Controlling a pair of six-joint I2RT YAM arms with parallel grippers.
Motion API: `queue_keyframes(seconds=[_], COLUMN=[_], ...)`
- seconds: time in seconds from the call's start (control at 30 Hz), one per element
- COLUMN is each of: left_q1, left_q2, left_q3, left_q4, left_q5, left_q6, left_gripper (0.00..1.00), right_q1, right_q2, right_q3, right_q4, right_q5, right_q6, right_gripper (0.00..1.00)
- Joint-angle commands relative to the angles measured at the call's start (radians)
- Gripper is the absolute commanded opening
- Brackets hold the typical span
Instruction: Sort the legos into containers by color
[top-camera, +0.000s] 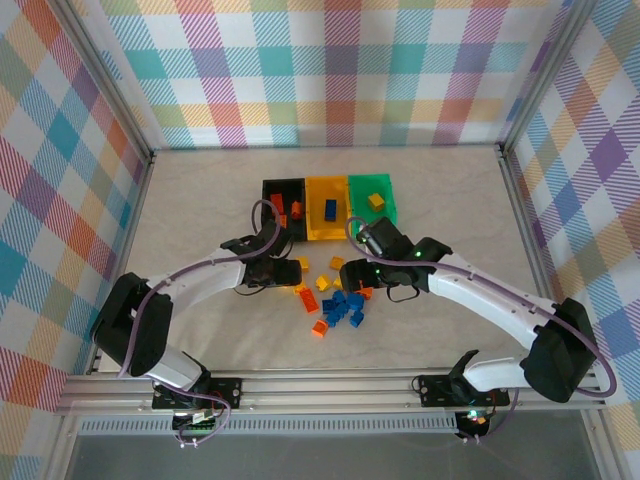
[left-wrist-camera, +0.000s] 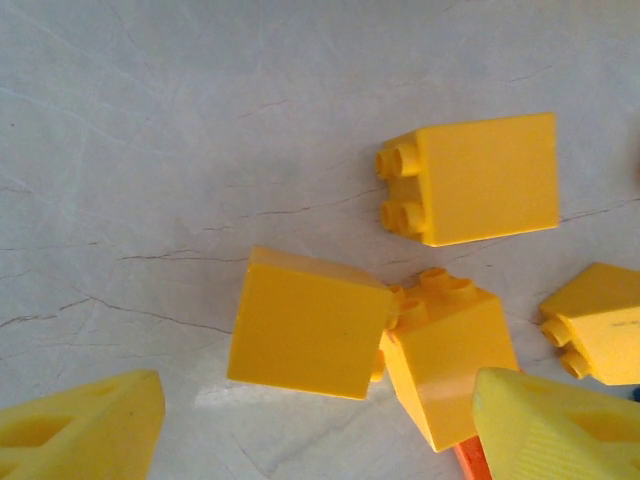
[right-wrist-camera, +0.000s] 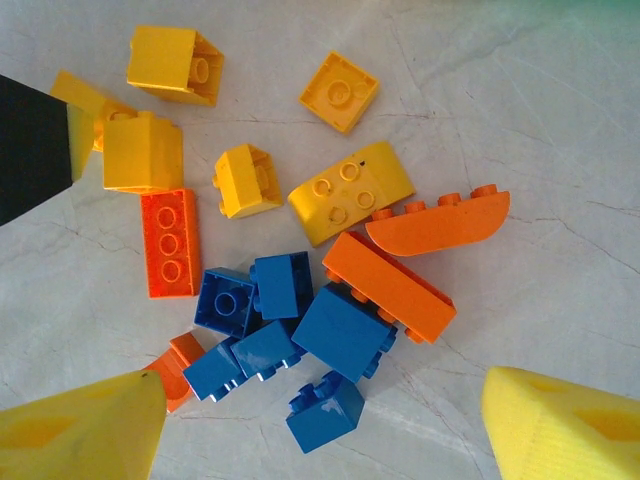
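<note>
Legos (top-camera: 335, 300): loose heap mid-table, just near of the bins (top-camera: 318, 228).
Handling: light, stiff, slick, I judge; pinch the flat side walls, not the studs.
Left gripper (left-wrist-camera: 320, 440): jaws apart, empty, over yellow bricks (left-wrist-camera: 310, 322).
Right gripper (right-wrist-camera: 320, 430): jaws apart, empty, over the blue and orange bricks.
Table (top-camera: 200, 200): hard, flat, marble-look, so bricks may skid.
Room: plaid walls stand well clear.

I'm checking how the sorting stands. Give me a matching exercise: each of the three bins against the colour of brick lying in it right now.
Bins
1. black bin
2. yellow bin
3. green bin

Holds
A. blue brick
B. yellow brick
C. orange bricks

Pairs: 1-C, 2-A, 3-B.
</note>
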Motion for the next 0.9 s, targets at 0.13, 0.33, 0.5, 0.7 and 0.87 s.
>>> queue_keyframes(seconds=[0.13, 0.33, 0.5, 0.7, 0.87], left_q1=[0.014, 0.025, 0.057, 0.105, 0.095], left_q2=[0.078, 0.125, 0.043, -0.007, -0.076], left_q3=[0.038, 0.033, -0.021, -0.056, -0.074], left_q4=[0.006, 0.007, -0.003, -0.037, -0.007], left_q5=[-0.014, -0.066, -0.092, -0.110, -0.033], left_q6=[-0.010, -0.009, -0.010, -0.006, -0.025], left_gripper=[0.74, 0.67, 0.73, 0.72, 0.77], right_q1=[-0.007, -0.008, -0.010, -0.008, -0.008], right_q2=[-0.045, -0.068, -0.072, -0.066, -0.070], right_q3=[-0.024, -0.035, -0.042, -0.039, -0.039], right_q4=[0.016, 0.012, 0.020, 0.029, 0.026], right_q5=[-0.018, -0.020, -0.027, -0.038, -0.036], right_q6=[0.013, 0.014, 0.012, 0.010, 0.009], right_gripper=[0.83, 0.83, 0.83, 0.83, 0.83])
